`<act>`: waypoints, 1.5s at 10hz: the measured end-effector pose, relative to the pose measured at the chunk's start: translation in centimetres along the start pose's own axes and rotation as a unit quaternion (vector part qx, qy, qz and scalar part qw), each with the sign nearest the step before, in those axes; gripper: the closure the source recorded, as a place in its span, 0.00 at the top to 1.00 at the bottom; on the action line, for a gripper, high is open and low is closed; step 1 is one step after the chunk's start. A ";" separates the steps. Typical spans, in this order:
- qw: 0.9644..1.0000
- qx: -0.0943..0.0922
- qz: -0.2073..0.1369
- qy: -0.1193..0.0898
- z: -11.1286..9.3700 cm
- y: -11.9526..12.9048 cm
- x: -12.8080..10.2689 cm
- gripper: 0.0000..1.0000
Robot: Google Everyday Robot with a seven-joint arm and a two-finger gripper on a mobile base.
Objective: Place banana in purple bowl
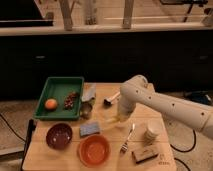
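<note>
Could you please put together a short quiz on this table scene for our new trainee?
1. True or false: the banana already lies in the purple bowl.
2. Which item lies inside the green tray? A) the fork B) the orange fruit C) the white cup
3. Fill in: the gripper is low over the middle of the table, right at the ____.

Key: 1 false, the purple bowl is empty; 2 B; 3 banana.
</note>
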State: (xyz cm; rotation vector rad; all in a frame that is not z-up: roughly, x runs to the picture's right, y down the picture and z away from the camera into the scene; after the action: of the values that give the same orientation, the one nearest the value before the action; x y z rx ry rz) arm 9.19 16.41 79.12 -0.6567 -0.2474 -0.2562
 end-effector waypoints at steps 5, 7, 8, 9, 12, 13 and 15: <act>1.000 -0.004 -0.007 0.009 -0.5 1.5 -0.7 0.03; 1.000 -0.007 -0.005 0.013 -0.6 1.9 -0.7 0.11; 1.000 -0.009 -0.003 0.015 -0.7 2.2 -0.7 0.11; 1.000 -0.011 -0.002 0.018 -0.7 2.7 -0.5 0.11; 1.000 -0.014 0.014 0.021 -0.8 3.3 -0.5 0.11; 0.999 -0.015 0.015 0.024 -0.9 3.6 -0.5 0.11; 0.999 -0.019 0.020 0.029 -1.1 4.1 -0.4 0.11</act>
State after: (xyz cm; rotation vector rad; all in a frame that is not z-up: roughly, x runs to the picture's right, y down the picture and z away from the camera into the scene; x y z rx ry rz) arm 10.21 18.91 75.83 -0.6896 -0.1742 -0.2424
